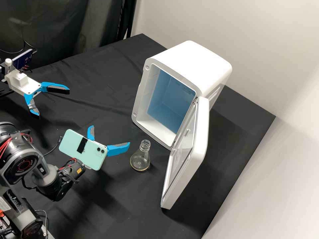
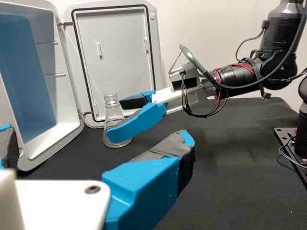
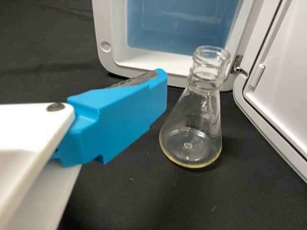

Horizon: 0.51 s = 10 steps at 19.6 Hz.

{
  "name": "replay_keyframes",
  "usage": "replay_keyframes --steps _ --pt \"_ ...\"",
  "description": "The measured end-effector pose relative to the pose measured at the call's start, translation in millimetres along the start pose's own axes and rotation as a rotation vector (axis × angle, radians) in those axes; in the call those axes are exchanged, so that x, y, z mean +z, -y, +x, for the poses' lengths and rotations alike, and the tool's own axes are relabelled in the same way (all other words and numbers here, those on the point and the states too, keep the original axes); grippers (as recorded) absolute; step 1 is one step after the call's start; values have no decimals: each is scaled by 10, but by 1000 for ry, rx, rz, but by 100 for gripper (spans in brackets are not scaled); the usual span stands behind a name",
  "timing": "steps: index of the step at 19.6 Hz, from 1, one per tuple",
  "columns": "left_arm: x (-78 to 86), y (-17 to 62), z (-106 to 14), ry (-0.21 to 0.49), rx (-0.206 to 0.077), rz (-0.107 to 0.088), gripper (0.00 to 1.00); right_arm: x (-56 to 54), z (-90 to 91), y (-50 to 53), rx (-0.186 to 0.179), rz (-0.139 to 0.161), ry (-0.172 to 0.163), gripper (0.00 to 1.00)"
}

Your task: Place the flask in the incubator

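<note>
Two arms were at the black bench (image 1: 99,83). The left gripper (image 1: 46,99) hung at the far side of the bench, well apart from everything else. Its two blue fingers were spread wide, and it held nothing. The right gripper (image 1: 109,136) was low over the bench near the flask (image 1: 140,161). Its fingers were spread wide too, and nothing was between them. A mint green phone (image 1: 84,149) sat on top of this arm, with a strip of black tape (image 1: 81,146) across its back.

The small glass flask stood upright on the bench. It was just past the tip of one right finger but did not touch it. It looked empty, and its mouth had no cap.

The white incubator (image 1: 196,63) stood just behind the flask. It was blue on the inside. Its door (image 1: 186,159) was swung wide open, and the flask stood close to the door's hinge side. Some small dark print (image 1: 181,88) showed on the blue back wall, but it was too small to read.
</note>
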<state>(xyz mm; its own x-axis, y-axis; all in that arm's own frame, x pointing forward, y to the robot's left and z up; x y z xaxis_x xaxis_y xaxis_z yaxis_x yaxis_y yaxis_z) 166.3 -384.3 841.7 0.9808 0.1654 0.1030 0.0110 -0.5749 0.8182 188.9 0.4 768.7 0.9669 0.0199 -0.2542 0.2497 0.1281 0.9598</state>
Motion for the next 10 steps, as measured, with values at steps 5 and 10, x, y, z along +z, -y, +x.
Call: replay_keyframes --steps 5,10 --pt "47 7 8 26 -4 0 100 109 48 65 -26 25 71 100" --pt "69 9 13 33 -3 -5 100 98 151 41 -5 33 74 100"
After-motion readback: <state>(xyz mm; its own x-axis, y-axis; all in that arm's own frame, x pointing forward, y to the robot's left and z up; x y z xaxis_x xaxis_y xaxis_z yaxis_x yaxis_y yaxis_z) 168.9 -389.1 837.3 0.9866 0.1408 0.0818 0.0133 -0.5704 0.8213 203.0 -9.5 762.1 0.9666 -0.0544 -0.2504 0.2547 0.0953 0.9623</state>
